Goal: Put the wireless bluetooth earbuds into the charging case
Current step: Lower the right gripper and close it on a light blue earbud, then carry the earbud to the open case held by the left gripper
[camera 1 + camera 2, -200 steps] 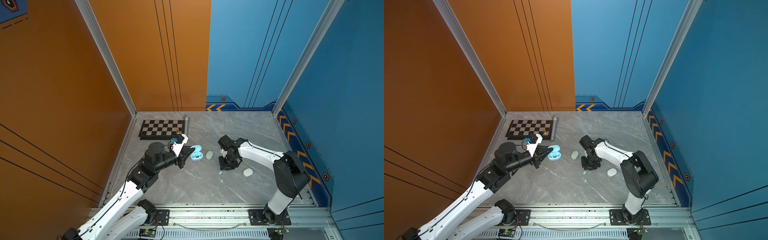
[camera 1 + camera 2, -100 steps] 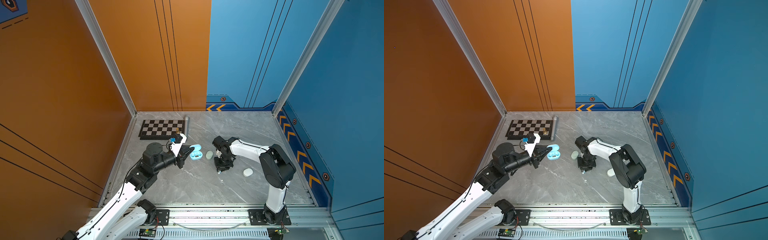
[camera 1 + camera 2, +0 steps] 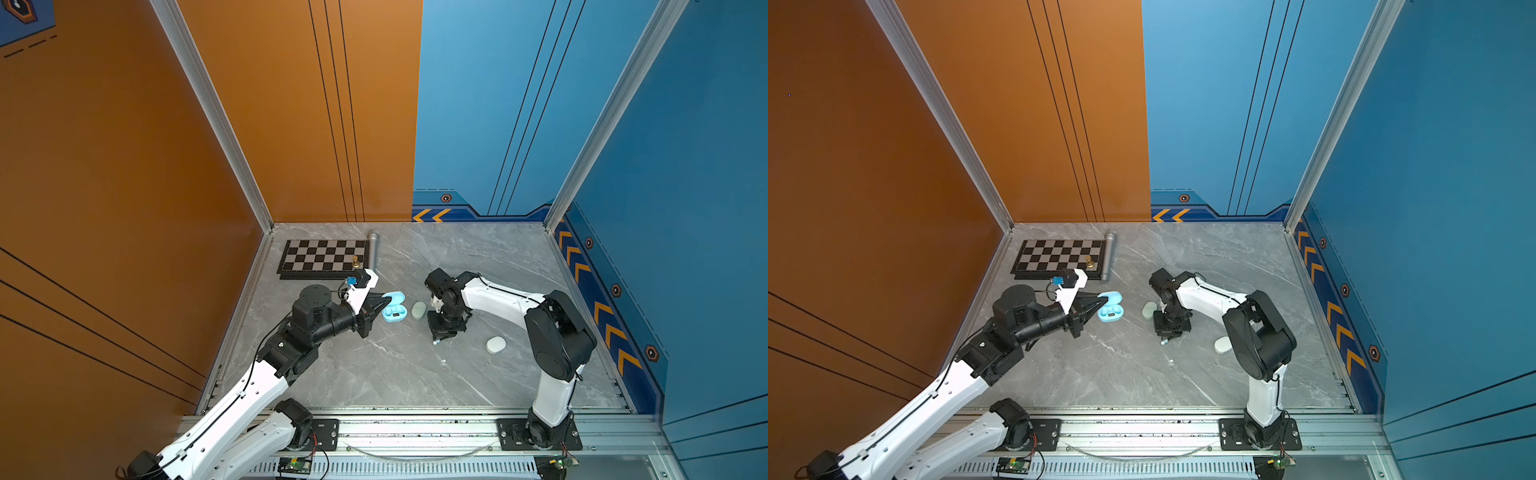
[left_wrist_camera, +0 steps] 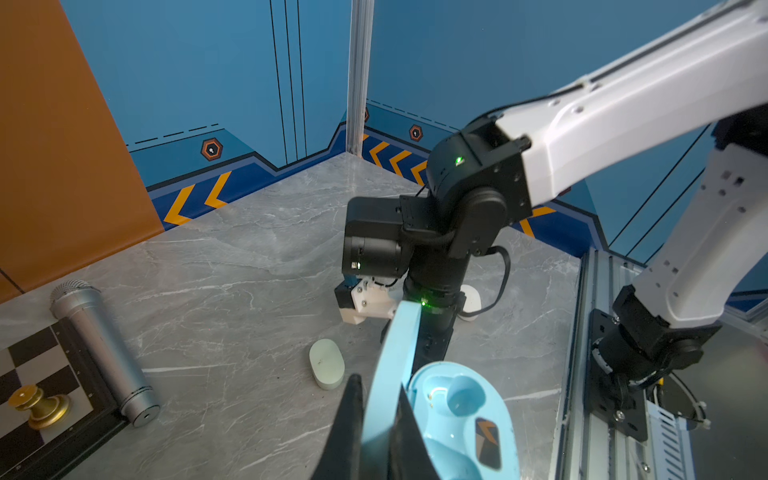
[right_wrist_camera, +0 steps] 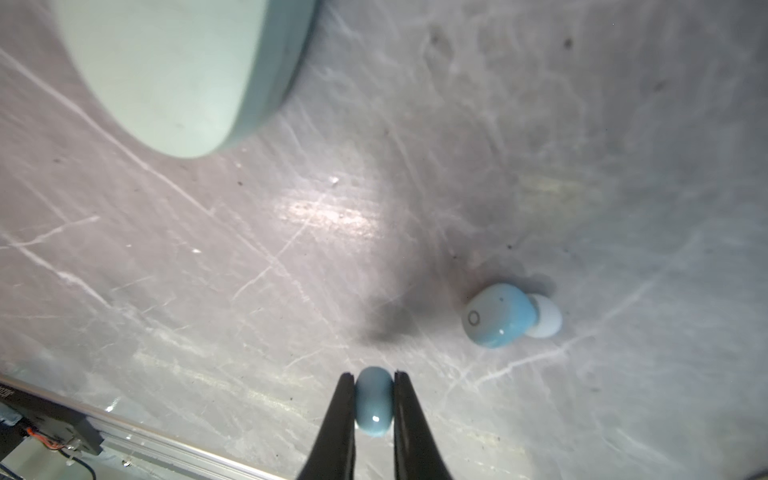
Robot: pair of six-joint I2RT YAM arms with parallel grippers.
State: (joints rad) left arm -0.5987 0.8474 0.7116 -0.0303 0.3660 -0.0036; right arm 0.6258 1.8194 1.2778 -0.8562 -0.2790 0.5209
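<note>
right gripper [image 5: 374, 376] is seen closed down to a narrow gap, both black fingers [image 5: 338, 419] pinched on a pale blue earbud [image 5: 374, 403]. the bud is held right at the tips, over the grey marble table [image 5: 208, 291]; whether it is touching the surface cannot be told. a second pale blue earbud [image 5: 496, 316] is seen lying loose on the table just beyond the tips, apart from the held one, its white ear tip [image 5: 547, 319] turned away from the gripper.

in a top view a closed white case [image 3: 496, 344] is shown near the right gripper, on the right arm's side and slightly nearer the front rail. a closed mint case [image 3: 419, 310] is found just past the gripper, between it and the blue charging case [image 3: 394, 308], with a thin gap to the latter.

left gripper [image 4: 378, 384] is nearly closed, clamped on the raised lid [image 4: 399, 332] of the blue charging case. the base is set on the table, open, with the wells facing up.

farther back a chessboard [image 3: 324, 257] is laid by the orange wall, with a gold chess piece [image 3: 355, 262] standing at its near right corner. a silver microphone [image 3: 373, 253] is laid along the board's right edge, head toward the back wall.
</note>
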